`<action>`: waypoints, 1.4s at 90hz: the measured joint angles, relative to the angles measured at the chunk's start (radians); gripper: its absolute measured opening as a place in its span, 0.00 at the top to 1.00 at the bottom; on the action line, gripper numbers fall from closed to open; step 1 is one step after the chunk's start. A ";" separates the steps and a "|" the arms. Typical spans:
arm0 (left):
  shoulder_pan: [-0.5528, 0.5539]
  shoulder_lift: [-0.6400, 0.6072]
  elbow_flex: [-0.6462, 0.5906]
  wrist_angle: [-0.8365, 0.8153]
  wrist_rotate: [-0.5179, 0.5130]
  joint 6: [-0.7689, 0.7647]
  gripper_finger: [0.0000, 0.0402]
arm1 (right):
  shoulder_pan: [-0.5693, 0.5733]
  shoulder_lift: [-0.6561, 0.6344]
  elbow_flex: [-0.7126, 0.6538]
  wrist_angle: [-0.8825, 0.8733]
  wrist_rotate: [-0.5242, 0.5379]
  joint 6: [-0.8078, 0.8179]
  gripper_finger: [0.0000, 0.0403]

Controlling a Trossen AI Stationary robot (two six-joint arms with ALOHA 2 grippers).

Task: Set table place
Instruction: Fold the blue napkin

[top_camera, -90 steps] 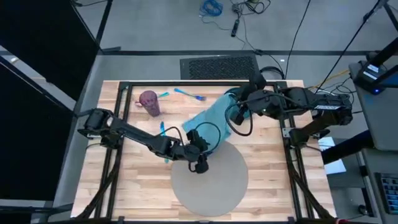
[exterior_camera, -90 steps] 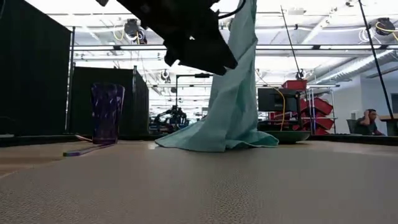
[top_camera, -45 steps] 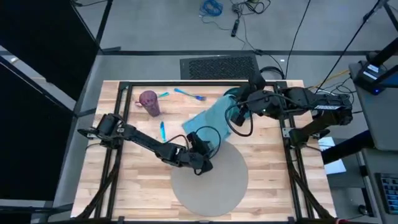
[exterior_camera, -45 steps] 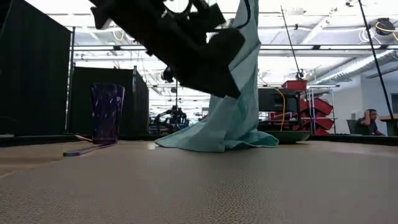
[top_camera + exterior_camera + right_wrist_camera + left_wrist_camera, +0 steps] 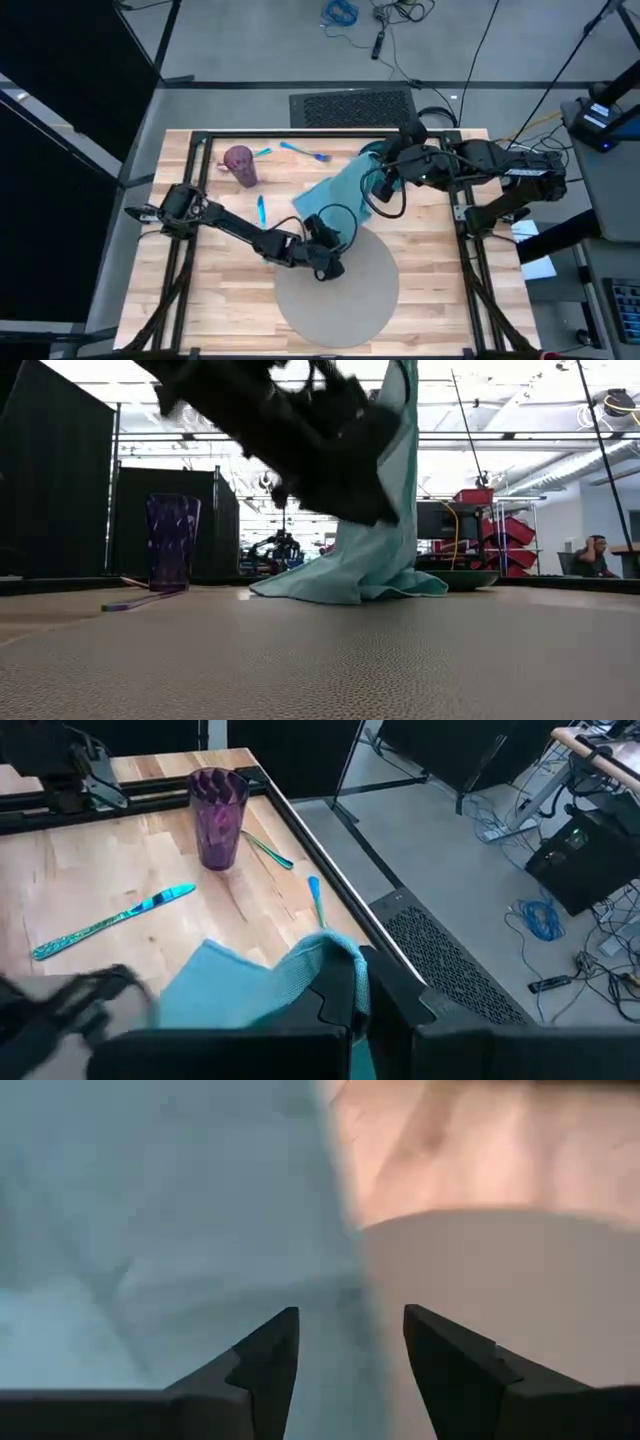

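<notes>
A teal cloth [image 5: 338,195] hangs from my right gripper [image 5: 365,1005], which is shut on it above the table's far middle. The cloth's lower part [image 5: 345,585] lies spread on the wooden table [image 5: 220,290], and its near edge reaches the round grey placemat [image 5: 340,295]. My left gripper [image 5: 345,1330] is open and hovers over that near edge, at the placemat's far rim. In the left wrist view the cloth [image 5: 150,1230] is on one side of its fingers and the placemat [image 5: 500,1270] on the other. In the low view it [image 5: 350,490] is clear of the table. My right gripper pinches a bunched upper corner of the cloth [image 5: 335,955] between its two shut fingers. That end is lifted high, and the cloth hangs below it in a loose drape. The cloth's lower end [image 5: 350,588] rests on the table.
A purple cup [image 5: 240,165] stands at the far left. Blue cutlery lies near it: a knife [image 5: 260,208], a fork [image 5: 305,152] and another piece [image 5: 262,152]. A dark plate [image 5: 465,578] sits behind the cloth in the low view.
My left gripper has come down and tipped forward toward the cloth's near edge over the placemat's far rim. My right gripper and the cloth have kept still.
</notes>
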 joint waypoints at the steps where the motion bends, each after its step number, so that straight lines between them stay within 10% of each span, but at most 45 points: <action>1: -0.004 -0.001 0.000 0.001 -0.003 0.000 0.58 | -0.001 0.000 0.000 0.000 0.000 0.000 1.00; 91: 0.117 0.089 -0.002 -0.092 -0.071 -0.027 0.59 | -0.008 0.000 0.000 0.020 -0.026 0.004 1.00; 111: 0.119 0.089 -0.002 -0.099 0.031 0.023 0.94 | -0.008 0.000 0.000 0.020 -0.026 0.003 1.00; 126: 0.078 0.067 0.013 -0.124 0.041 0.077 1.00 | -0.009 0.000 0.000 0.018 -0.025 0.002 1.00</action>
